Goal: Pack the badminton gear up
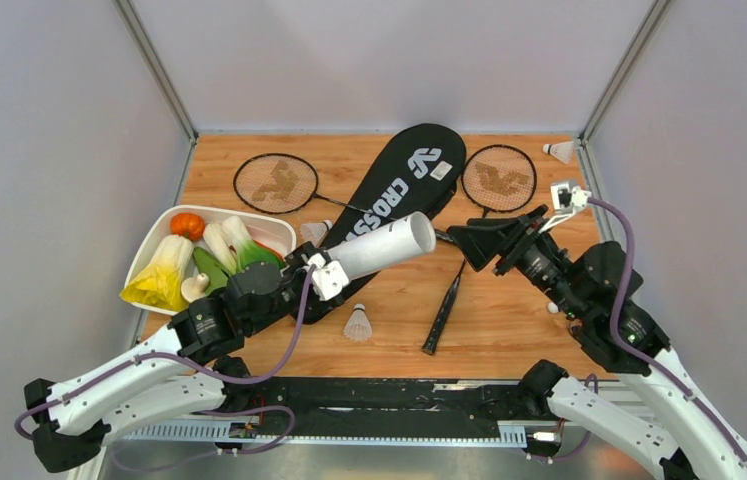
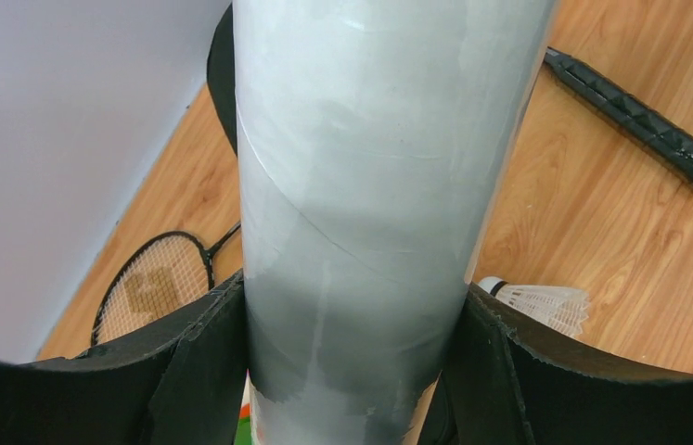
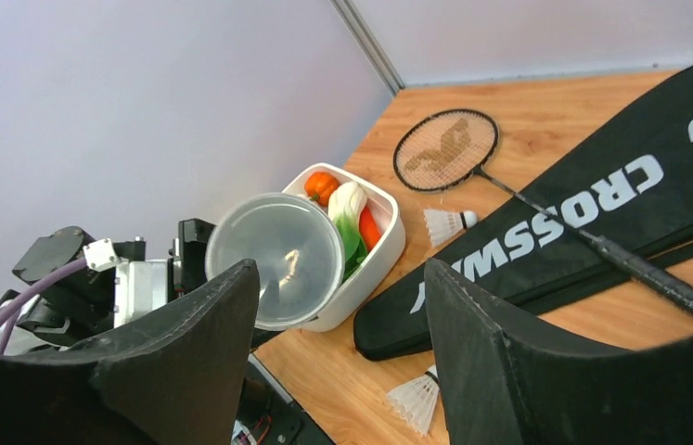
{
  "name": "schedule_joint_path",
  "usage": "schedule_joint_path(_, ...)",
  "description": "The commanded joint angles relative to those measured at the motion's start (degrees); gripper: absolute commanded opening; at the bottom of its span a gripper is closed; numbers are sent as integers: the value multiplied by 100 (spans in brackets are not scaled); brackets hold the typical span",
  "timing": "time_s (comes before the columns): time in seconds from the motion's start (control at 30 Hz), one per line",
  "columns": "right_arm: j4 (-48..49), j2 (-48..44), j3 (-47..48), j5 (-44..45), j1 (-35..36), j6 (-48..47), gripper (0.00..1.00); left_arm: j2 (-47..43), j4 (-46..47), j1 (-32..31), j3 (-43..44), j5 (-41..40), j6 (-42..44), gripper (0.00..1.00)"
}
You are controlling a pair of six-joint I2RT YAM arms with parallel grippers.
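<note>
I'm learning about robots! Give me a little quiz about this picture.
1. True or false: the left end effector is holding the white tube.
2. What is in the white tray? A: toy vegetables. B: shoes. C: cups.
3. How many rackets lie on the table?
Key: 1 true; 2 A; 3 two.

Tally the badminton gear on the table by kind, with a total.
Thin black rackets with brownish strings: 2
Small white feather shuttlecocks: 3
Long white tube: 1
Black CROSSWAY racket bag: 1
Total: 7
</note>
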Motion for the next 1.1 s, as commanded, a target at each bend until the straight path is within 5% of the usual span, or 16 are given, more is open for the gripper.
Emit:
schedule_joint_path(0.0, 172, 308, 18, -320, -14, 259, 66, -182, 293, 12, -38, -93, -351, 48)
schedule_joint_path(0.27, 289, 802, 85, -877, -19, 297, 62, -129, 343, 7, -169, -8, -238, 48)
schedule_joint_path(0.67, 373, 1126, -57, -1093, -16, 275, 28, -323, 378, 11, -233, 140, -141, 47)
schedule_joint_path(1.07, 424, 1162, -21, -1452, -72, 260, 32, -679, 593, 5, -307, 206, -48, 47)
